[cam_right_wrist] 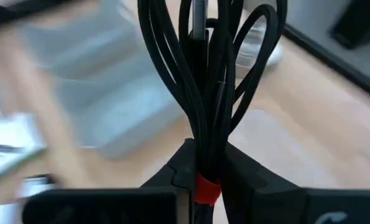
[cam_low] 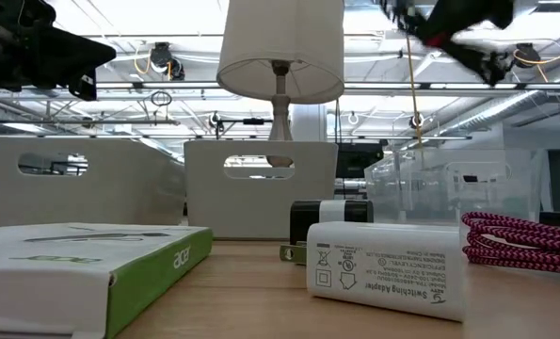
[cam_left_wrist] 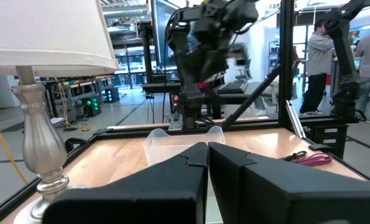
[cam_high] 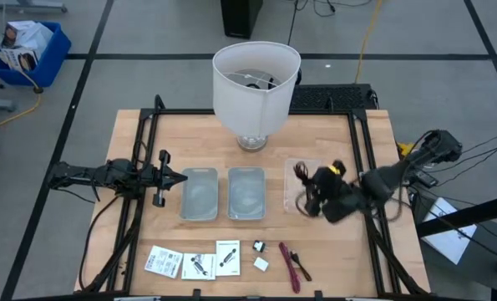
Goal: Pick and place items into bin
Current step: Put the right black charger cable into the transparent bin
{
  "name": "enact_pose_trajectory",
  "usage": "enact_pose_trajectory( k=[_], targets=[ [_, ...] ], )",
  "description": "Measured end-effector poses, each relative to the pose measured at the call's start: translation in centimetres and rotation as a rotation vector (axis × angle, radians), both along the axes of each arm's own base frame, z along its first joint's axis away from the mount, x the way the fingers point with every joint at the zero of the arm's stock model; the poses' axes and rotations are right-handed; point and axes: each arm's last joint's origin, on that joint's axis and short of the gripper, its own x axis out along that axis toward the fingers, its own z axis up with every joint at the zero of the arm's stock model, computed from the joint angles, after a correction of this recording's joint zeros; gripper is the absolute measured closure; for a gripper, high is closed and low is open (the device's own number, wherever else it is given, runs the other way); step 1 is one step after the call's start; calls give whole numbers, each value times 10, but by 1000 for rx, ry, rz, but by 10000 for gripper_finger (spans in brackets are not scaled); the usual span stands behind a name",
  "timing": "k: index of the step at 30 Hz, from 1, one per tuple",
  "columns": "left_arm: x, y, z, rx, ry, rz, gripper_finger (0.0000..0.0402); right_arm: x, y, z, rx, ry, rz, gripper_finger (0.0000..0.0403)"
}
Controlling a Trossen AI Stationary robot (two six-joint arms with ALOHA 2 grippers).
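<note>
My right gripper (cam_high: 309, 195) hangs over a clear bin (cam_high: 291, 203) at the table's right, shut on a bundle of black cable (cam_right_wrist: 209, 74). That bundle is bound by a red tie (cam_right_wrist: 203, 188). My left gripper (cam_high: 159, 178) waits shut at the table's left, beside a grey bin (cam_high: 200, 194). Near the front edge lie white packets (cam_high: 163, 261) (cam_high: 228, 255), small black and white parts (cam_high: 260, 248) and a magenta braided cable, all flat on the wood. My right gripper pinches the black cable bundle between its two fingers at the tied end, just beside the red tie (cam_right_wrist: 203, 188). The looped strands (cam_right_wrist: 172, 93) run out past the fingertips. In the high view the bundle (cam_high: 301, 177) is lifted clear above the clear bin.
A big white lampshade (cam_high: 256, 75) on a silver base (cam_high: 251, 140) stands at the table's far middle. A second grey bin (cam_high: 246, 194) sits in the centre. In the low view a white adapter (cam_low: 388, 268), a white-and-green box (cam_low: 91, 264) and a magenta braided cable (cam_low: 524, 240) lie close to the camera.
</note>
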Motion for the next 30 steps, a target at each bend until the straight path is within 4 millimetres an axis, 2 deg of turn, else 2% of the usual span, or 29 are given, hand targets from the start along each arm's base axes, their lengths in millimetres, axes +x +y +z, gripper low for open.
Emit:
enact_pose_trajectory(
  k=[5, 8, 11, 18, 30],
  targets=[
    [0, 0, 0, 0, 0, 0, 380, 16, -30, -31, 17, 72, -58, 368],
    [0, 0, 0, -1, 0, 0, 380, 25, -38, -56, 93, 83, -28, 368],
    [0, 0, 0, -8, 0, -1, 380, 23, -43, -71, 120, 117, -36, 368],
    [0, 0, 0, -7, 0, -1, 380, 16, -52, -80, 155, 179, -113, 368],
    [0, 0, 0, 2, -1, 0, 380, 25, -56, -99, 195, 262, -125, 368]
  ],
)
